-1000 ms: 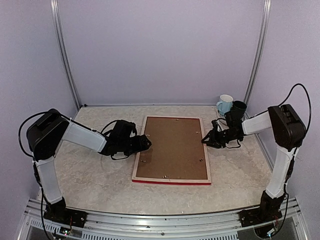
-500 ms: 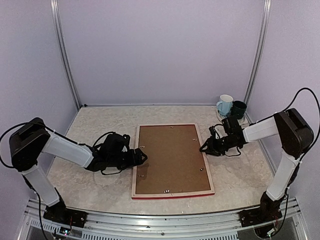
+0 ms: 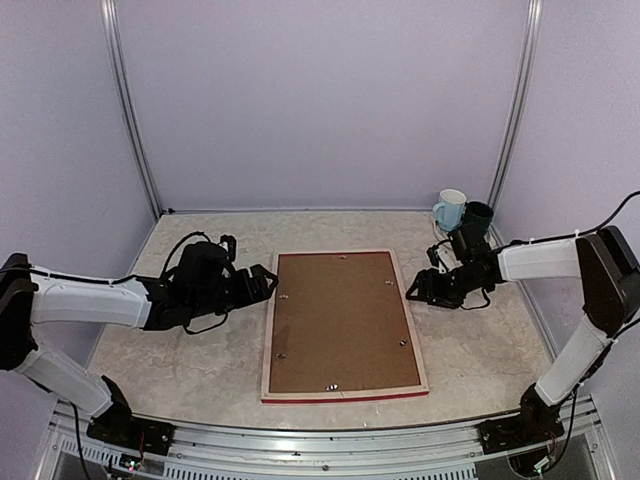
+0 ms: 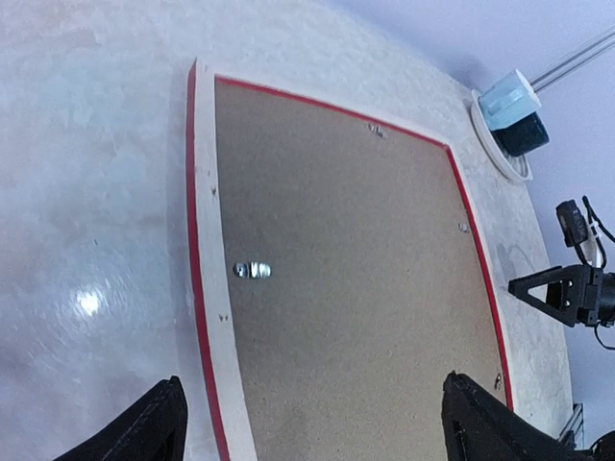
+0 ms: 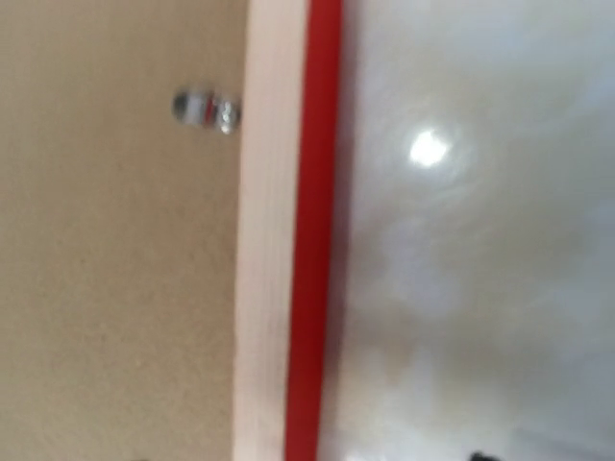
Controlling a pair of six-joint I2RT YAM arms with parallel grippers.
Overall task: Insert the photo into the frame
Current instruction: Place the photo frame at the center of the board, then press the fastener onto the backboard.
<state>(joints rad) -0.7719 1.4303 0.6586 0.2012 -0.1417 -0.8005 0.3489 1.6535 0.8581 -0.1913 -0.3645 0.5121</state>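
Shifted nearer my bases, the frame [image 3: 345, 397] lies flat mid-table [image 3: 180, 350], brown backing board [image 3: 340, 320] upward. My left gripper [image 3: 266, 283] gapes just beside its left edge. My right gripper [image 3: 412, 292] sits beside its right edge, and those jaws stand open too.

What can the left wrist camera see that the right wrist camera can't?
Only the left wrist view shows the two mugs in the far corner, the right gripper and the left gripper, wide open. The right wrist view adds nothing new, just a blurry close-up. Both show the red-and-wood frame, the brown backing board, a metal clip and the table.
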